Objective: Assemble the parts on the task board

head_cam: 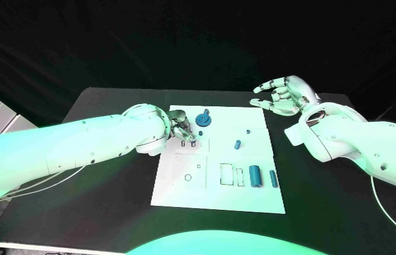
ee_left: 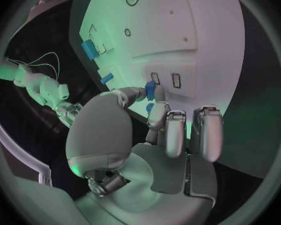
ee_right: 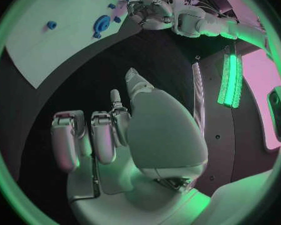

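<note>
The white task board (head_cam: 216, 193) lies in the middle of the black table. My left hand (head_cam: 177, 127) is at the board's far left part and pinches a small blue part (ee_left: 150, 89) between thumb and a finger, just beside two small rectangular slots (ee_left: 175, 80). A blue gear (head_cam: 203, 120) sits on the board close to that hand. Two blue cylinders (head_cam: 255, 175) lie at the board's right side, and a small blue peg (head_cam: 237, 144) stands nearer the middle. My right hand (head_cam: 284, 97) hovers off the board's far right corner, fingers spread, holding nothing.
Rectangular cut-outs (head_cam: 226, 174) and a round hole (head_cam: 188, 177) mark the board's near half. Bare black table surrounds the board on all sides. In the right wrist view the gear (ee_right: 103, 22) and my left hand (ee_right: 150, 11) appear beyond my right hand (ee_right: 125, 135).
</note>
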Robot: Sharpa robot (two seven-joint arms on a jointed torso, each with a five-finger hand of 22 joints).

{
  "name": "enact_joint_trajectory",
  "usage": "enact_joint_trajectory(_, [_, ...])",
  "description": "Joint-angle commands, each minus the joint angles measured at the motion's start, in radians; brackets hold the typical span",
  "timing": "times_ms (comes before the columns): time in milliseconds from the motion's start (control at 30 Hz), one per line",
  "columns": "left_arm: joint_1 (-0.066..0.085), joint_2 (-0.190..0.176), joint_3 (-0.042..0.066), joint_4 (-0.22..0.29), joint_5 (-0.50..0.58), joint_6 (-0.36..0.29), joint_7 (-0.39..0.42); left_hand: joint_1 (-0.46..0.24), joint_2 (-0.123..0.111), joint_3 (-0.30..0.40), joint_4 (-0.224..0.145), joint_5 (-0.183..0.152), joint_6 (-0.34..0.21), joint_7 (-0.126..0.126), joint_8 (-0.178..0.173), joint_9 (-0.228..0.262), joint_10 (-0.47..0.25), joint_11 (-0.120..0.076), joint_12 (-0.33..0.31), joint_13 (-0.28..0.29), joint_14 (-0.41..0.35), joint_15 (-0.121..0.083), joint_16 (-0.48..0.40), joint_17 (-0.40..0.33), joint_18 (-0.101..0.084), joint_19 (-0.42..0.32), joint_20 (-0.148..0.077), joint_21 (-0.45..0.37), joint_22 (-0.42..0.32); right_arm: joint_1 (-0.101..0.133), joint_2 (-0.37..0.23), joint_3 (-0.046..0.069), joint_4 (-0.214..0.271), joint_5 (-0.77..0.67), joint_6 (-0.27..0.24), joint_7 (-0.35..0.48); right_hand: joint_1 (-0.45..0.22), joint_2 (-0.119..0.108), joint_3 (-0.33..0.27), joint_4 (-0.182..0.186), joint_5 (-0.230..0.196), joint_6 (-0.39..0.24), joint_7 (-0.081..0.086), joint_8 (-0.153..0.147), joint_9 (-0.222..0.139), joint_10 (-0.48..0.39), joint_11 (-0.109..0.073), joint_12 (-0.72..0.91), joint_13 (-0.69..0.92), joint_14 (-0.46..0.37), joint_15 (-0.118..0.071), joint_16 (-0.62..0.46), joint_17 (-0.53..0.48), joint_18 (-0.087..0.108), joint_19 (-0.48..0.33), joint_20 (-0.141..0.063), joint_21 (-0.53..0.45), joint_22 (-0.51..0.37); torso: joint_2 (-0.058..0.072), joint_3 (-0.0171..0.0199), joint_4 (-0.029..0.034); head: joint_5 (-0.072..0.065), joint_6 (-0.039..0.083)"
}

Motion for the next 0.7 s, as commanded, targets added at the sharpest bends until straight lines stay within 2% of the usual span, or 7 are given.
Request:
enact_joint_trajectory(33, [-0.001, 0.003, 0.000, 0.003, -0.027, 0.009, 0.002, 0.004, 0.007, 0.209, -0.213, 0.003, 0.017, -0.010, 0.003, 0.002, 0.006, 0.001, 0.007, 0.001, 0.096, -0.006, 0.003, 0.229, -0.008, 0.006, -0.003, 0.006, 0.107, -0.001, 0.000, 0.000, 0.001, -0.007, 0.001, 0.002, -0.011, -0.002, 0.000, 0.006, 0.004, -0.007, 0.002, 0.003, -0.001, -0.009, 0.001, -0.004, 0.123, 0.081, -0.002, -0.004, 0.167, 0.000, 0.073, 0.000, -0.006, 0.231, 0.000, 0.0001, -0.0001, -0.001, -0.002])
enact_joint_trajectory(100, [-0.001, 0.004, 0.000, 0.002, -0.032, 0.014, 0.001, 0.004, 0.007, 0.209, -0.213, 0.003, 0.017, -0.010, 0.003, 0.002, 0.006, 0.001, 0.007, 0.001, 0.096, -0.006, 0.003, 0.229, -0.008, 0.006, -0.003, 0.006, 0.107, -0.001, 0.000, 0.000, 0.001, -0.007, 0.002, 0.001, -0.011, -0.002, 0.000, 0.006, 0.004, -0.007, 0.002, 0.003, -0.001, -0.009, 0.001, -0.004, 0.123, 0.081, -0.002, -0.004, 0.167, 0.000, 0.073, 0.000, -0.006, 0.231, 0.000, 0.0000, 0.0000, -0.004, -0.001])
enact_joint_trajectory(400, [-0.001, 0.006, -0.002, 0.003, -0.040, 0.041, -0.001, 0.003, 0.007, 0.211, -0.213, 0.004, 0.018, -0.010, 0.003, 0.002, 0.006, 0.001, 0.005, -0.001, 0.096, -0.006, 0.003, 0.230, -0.009, 0.007, -0.003, 0.007, 0.109, -0.001, 0.000, 0.000, 0.001, -0.007, 0.005, 0.000, -0.012, -0.003, 0.000, 0.007, 0.004, -0.008, 0.002, 0.004, -0.001, -0.010, 0.001, -0.004, 0.123, 0.080, -0.002, -0.004, 0.166, 0.001, 0.072, 0.000, -0.008, 0.230, 0.000, 0.0000, -0.0001, -0.002, -0.006])
enact_joint_trajectory(700, [-0.001, 0.009, -0.005, -0.002, -0.038, 0.054, -0.002, 0.003, 0.007, 0.211, -0.213, 0.004, 0.018, -0.010, 0.003, 0.002, 0.006, 0.001, 0.005, -0.001, 0.096, -0.006, 0.003, 0.230, -0.009, 0.007, -0.003, 0.007, 0.109, -0.001, 0.001, 0.000, -0.001, -0.007, 0.010, -0.001, -0.012, -0.003, 0.000, 0.007, 0.004, -0.008, 0.002, 0.004, -0.001, -0.010, 0.001, -0.004, 0.123, 0.080, -0.002, -0.004, 0.166, 0.001, 0.072, 0.000, -0.008, 0.230, 0.000, -0.0003, -0.0003, 0.000, -0.007])
